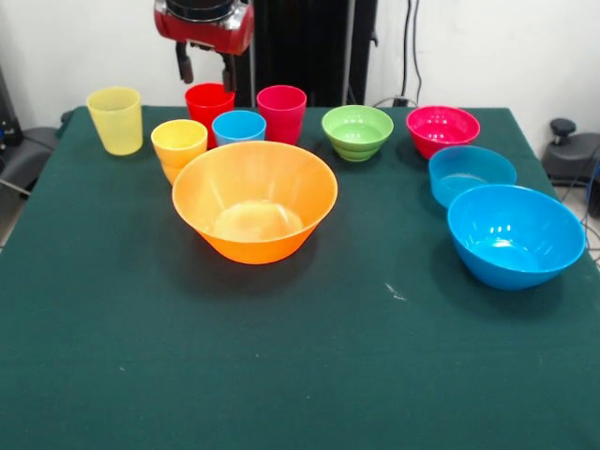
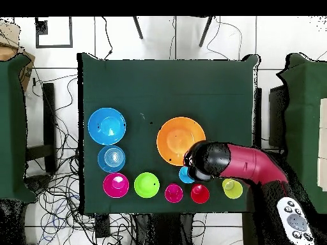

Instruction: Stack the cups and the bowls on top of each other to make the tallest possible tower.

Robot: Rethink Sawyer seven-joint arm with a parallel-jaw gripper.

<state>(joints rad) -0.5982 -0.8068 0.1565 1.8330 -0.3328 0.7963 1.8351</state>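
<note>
Plastic throughout: cups and bowls are judged light, stiff, glossy and slippery, best pinched over one rim wall. Nothing is stacked yet. Large orange bowl sits mid-worktop, light blue cup just behind it among the other cups; large blue bowl lies well apart. Hand hangs above the light blue and orange cups, fingers apart, empty. Overhead, the arm hides the light blue and orange cups; fingertip gap is hard to gauge.

Front view: we see even, bright room light from above. Soft short shadows under the large orange bowl and large blue bowl on the green table. Small glare spots on glossy bowl walls. Overhead view: flat, diffuse light, shadows v. faint, detail softer than in front view.
</note>
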